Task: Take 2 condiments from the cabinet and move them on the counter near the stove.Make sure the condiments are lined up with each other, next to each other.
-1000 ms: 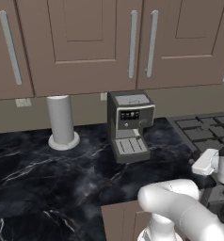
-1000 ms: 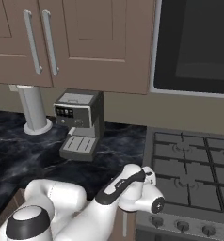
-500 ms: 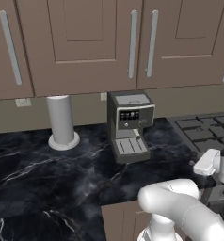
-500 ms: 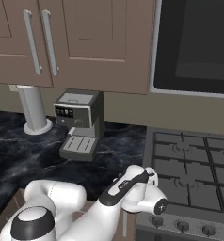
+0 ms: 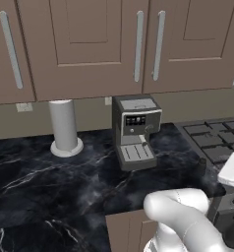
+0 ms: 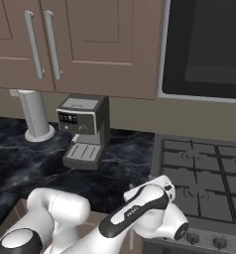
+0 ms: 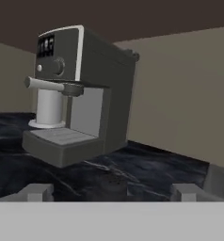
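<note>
The brown wall cabinet [image 5: 84, 44] hangs above the counter with its doors shut, and its pale bar handles [image 5: 138, 47] stand upright. The same cabinet [image 6: 90, 34] fills the upper left of the right base view. Both condiments are hidden. The glossy black counter [image 5: 40, 182] runs below, and the dark grey stove [image 6: 204, 173] adjoins it on the right. My gripper [image 7: 111, 193] hovers low over the counter [image 7: 132, 174], facing the coffee machine. It is open, with nothing between its fingertips [image 7: 36, 192].
A grey coffee machine [image 5: 136, 130] stands on the counter against the wall, left of the stove [image 5: 212, 142]. A grey cylinder on a round base [image 5: 65, 128] stands further left. A dark built-in oven [image 6: 204, 47] hangs above the stove.
The arm has shifted a little: in the left base view the white hand has drifted slightly to the right. Cabinet doors and counter items stay as they were.
</note>
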You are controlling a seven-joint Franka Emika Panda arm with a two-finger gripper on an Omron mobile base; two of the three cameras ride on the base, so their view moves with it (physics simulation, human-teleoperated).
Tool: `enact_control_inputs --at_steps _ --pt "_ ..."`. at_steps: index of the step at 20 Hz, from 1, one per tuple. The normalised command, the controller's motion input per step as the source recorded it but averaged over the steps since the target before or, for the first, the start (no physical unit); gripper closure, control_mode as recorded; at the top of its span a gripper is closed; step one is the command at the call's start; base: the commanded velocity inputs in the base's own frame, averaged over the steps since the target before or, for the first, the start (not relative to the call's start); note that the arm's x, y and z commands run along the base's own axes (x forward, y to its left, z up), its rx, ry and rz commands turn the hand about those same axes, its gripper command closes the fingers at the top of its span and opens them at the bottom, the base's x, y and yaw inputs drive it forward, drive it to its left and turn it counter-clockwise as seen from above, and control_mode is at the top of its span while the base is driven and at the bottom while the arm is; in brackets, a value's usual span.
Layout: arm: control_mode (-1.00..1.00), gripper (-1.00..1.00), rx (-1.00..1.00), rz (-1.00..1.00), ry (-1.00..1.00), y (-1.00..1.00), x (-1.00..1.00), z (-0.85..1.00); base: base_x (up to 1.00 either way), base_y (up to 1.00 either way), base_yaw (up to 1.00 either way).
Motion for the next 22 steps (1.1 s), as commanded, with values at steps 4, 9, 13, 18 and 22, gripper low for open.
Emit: enact_control_inputs --at_steps 4,9,13,18,22 --pt "-1.00 -1.00 -0.01 0.00 -0.02 0.00 -0.51 0.95 0.00 0.00 0.00" --pt "-1.00 -1.00 -0.05 -0.05 0.35 0.00 -0.29 1.00 0.00 0.00 0.00" --pt "-1.00 -1.00 -0.10 -0.14 0.65 0.01 -0.09 1.00 0.00 0.00 0.00" --pt "-1.00 -1.00 -0.14 -0.14 0.67 0.14 -0.01 0.91 0.00 0.00 0.00" --pt "-1.00 -1.00 -0.12 -0.10 0.30 0.59 0.00 0.49 0.00 0.00 0.00"
